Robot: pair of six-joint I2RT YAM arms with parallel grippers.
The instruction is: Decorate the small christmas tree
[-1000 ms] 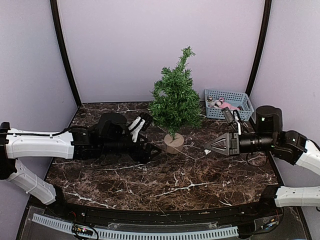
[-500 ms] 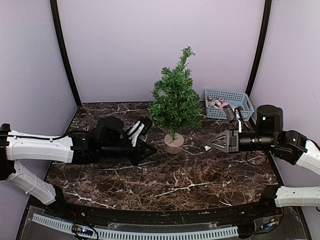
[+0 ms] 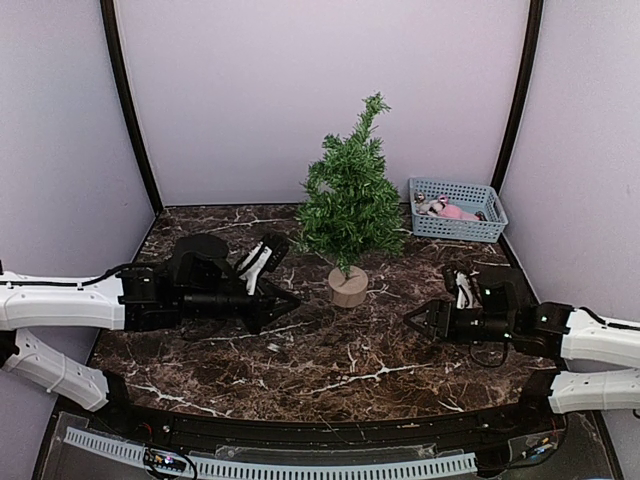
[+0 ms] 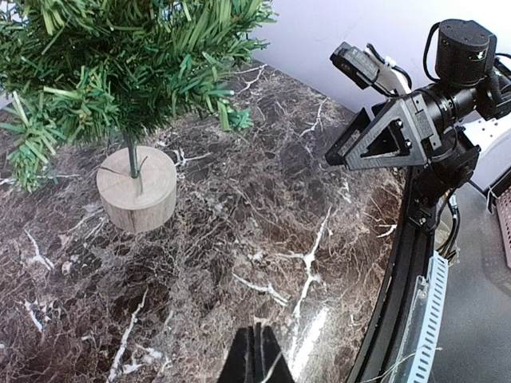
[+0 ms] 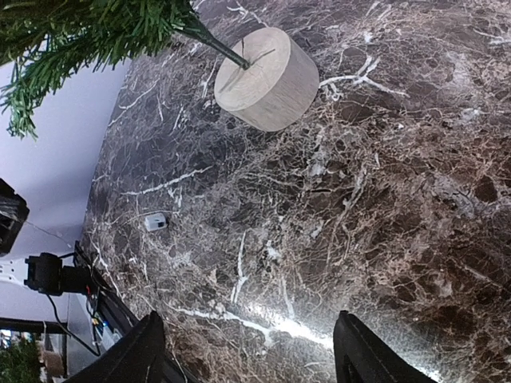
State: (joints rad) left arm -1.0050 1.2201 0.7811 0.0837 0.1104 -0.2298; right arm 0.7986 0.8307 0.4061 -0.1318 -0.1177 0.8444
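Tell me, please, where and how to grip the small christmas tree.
Grip the small christmas tree by its thin stem above the round wooden base, coming level from a side: the branches overhead are bushy, the base probably too wide.

1 small green bushy artificial christmas tree [image 3: 350, 200] w/ 1 round pale wood disc base [image 3: 348, 287]. 1 blue-grey plastic lattice basket [image 3: 455, 229]; pink & white bits inside, qty unclear. 1 tiny white scrap [image 3: 272, 347]. 1 dark brown marble table [image 3: 350, 362]. 2 black grippers: left gripper [image 3: 293, 297], right gripper [image 3: 410, 322].

No text, label or number can be read.
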